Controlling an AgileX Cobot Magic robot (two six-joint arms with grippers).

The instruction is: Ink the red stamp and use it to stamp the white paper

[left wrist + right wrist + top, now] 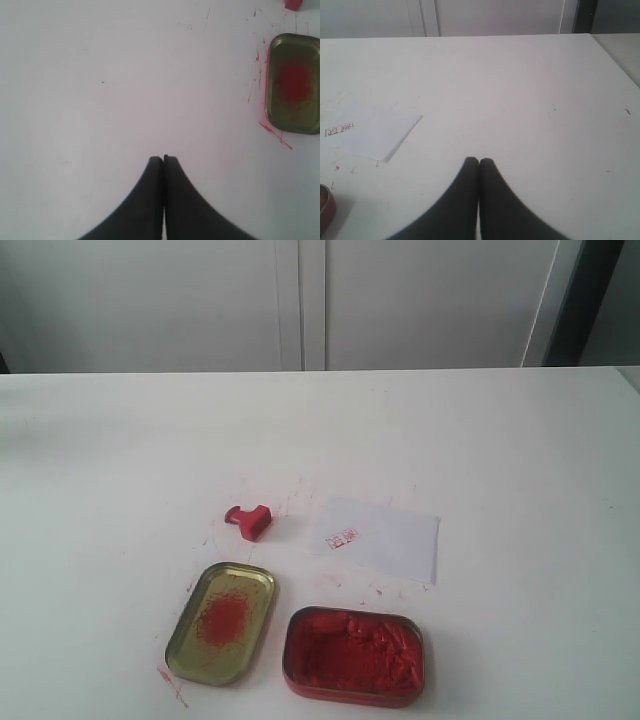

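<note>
The paper [390, 540] carries a red print [342, 538] near its 9 o'clock edge, so I judge one stamping done and the job either finished or between rounds. The stamp [248, 520] lies tipped on its side on the table [500, 440], near the paper at about its 9 o'clock and apart from it. The gold lid [222, 622] with a red smear sits at the stamp's 6 o'clock, and the tin of red paste [355, 655] sits at the paper's 6 o'clock.

The left gripper [163, 159] has its fingers pressed together on nothing, above bare table well clear of the lid; the right gripper [479, 161] is likewise pressed together and empty, out past the paper's 3 o'clock side. Neither arm shows in the exterior view.

Another round would call for one gripper to spread, take the stamp by its narrow handle and turn it upright; then press its base into the paste and set it flat on clean paper.

The table is plain white and smooth, with red specks [170, 685] around the lid and the paper; behind it stand pale cupboard doors [300, 300].
</note>
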